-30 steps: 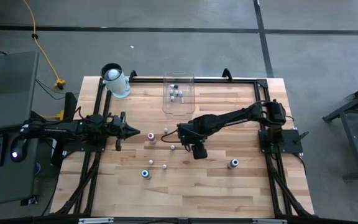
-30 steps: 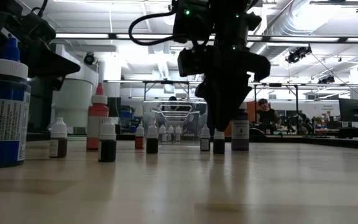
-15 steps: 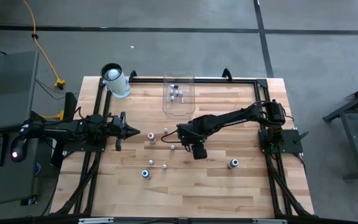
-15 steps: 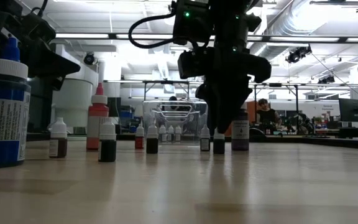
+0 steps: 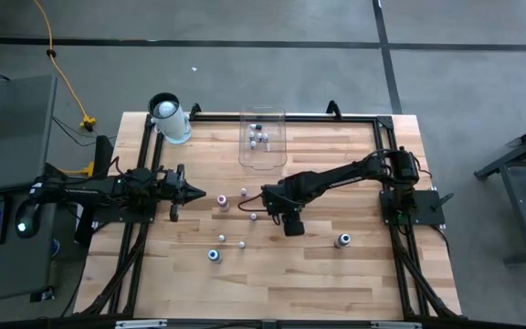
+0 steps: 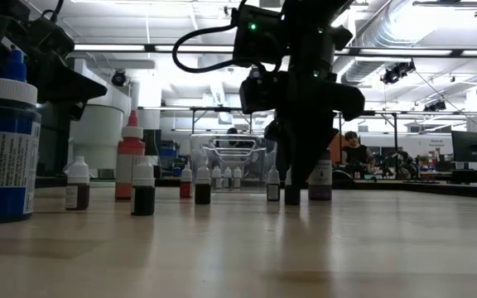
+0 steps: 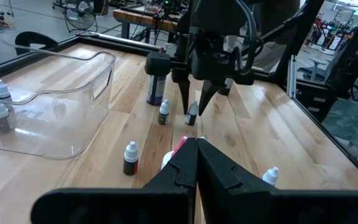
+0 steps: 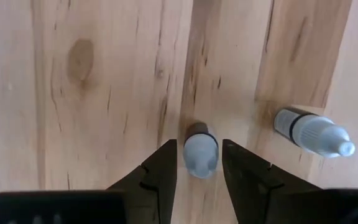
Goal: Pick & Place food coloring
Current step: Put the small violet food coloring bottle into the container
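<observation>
The pale, smooth wooden tabletop (image 5: pixel 299 274) shows planked grain with a soft sheen. The clear, glossy plastic rectangular bin (image 7: pixel 73 93) reflects light. The small whitish food coloring bottle (image 8: pixel 200 149) looks like matt plastic. The right gripper (image 8: pixel 197 163) has matt black jaws.

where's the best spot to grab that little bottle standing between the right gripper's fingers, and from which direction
Probably from straight above, closing on the round body just below the cap. The bottle stands upright on the table, cap pointing up, and the right gripper already has a finger on each side of it, apart from it. A second bottle stands beside it, so keep the descent vertical.
</observation>
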`<act>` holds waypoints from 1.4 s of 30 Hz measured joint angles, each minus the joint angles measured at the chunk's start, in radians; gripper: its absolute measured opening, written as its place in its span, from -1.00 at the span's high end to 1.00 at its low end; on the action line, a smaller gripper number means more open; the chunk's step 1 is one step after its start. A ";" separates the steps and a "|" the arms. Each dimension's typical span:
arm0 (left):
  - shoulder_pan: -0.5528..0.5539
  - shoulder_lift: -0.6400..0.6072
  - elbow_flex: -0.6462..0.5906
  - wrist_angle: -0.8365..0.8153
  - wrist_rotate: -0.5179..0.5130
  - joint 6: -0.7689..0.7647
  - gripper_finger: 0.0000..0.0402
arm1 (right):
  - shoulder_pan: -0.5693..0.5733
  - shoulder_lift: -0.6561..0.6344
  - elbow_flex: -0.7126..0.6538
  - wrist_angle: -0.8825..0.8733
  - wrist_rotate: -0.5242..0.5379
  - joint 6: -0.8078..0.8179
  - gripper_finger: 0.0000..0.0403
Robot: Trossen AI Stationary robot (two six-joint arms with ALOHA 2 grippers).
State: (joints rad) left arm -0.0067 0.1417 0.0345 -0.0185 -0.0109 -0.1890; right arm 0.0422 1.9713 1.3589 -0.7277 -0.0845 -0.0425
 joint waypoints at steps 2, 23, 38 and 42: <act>0.000 0.000 0.000 0.000 0.000 0.000 1.00 | 0.000 0.000 0.000 0.001 0.000 0.000 0.42; 0.000 0.000 0.000 0.000 0.000 0.000 1.00 | 0.000 -0.038 0.002 -0.012 0.022 0.016 0.42; 0.000 0.000 0.000 0.000 0.000 0.000 1.00 | 0.005 -0.038 0.002 -0.017 0.022 0.016 0.49; 0.000 0.000 0.000 0.000 0.000 0.000 1.00 | 0.005 -0.038 0.002 -0.016 0.021 0.016 0.53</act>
State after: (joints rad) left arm -0.0067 0.1413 0.0345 -0.0185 -0.0109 -0.1890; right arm 0.0467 1.9335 1.3605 -0.7441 -0.0630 -0.0265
